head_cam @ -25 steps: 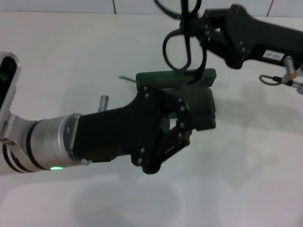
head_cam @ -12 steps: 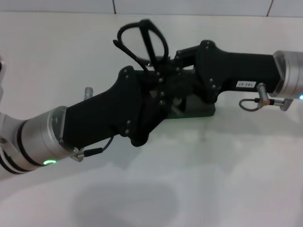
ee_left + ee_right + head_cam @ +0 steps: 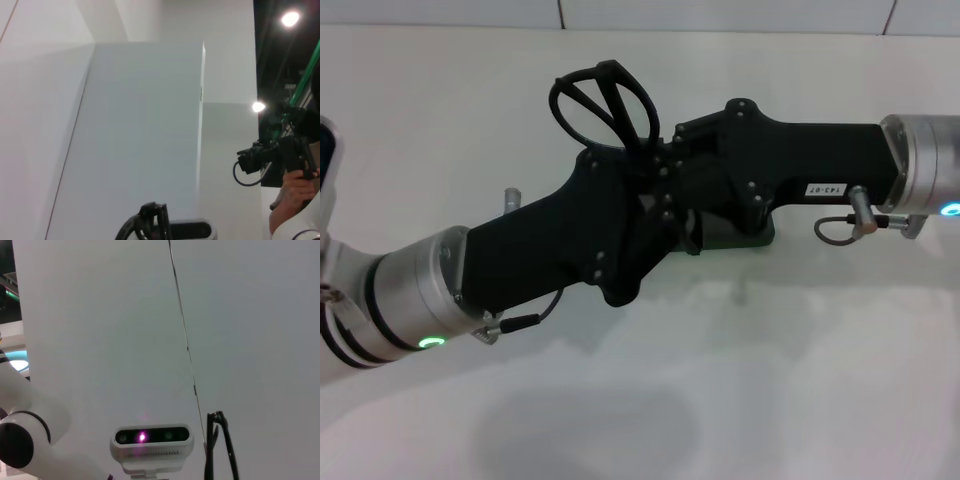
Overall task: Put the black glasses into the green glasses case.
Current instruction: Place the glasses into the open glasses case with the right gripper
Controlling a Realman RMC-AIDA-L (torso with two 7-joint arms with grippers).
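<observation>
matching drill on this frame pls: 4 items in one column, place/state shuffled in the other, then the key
Items
1. black glasses
2. green glasses case
3. left gripper
4. right gripper

Places/states
A. reaches in from the robot's right side, wrist cable hanging below
B. on the table, mostly hidden under the two arms
C. sticks up above where the two grippers meet, lens rims crossed
D. comes up from the robot's left side, silver wrist with a green light

Pairs: 1-C, 2-B, 3-D, 4-A
</observation>
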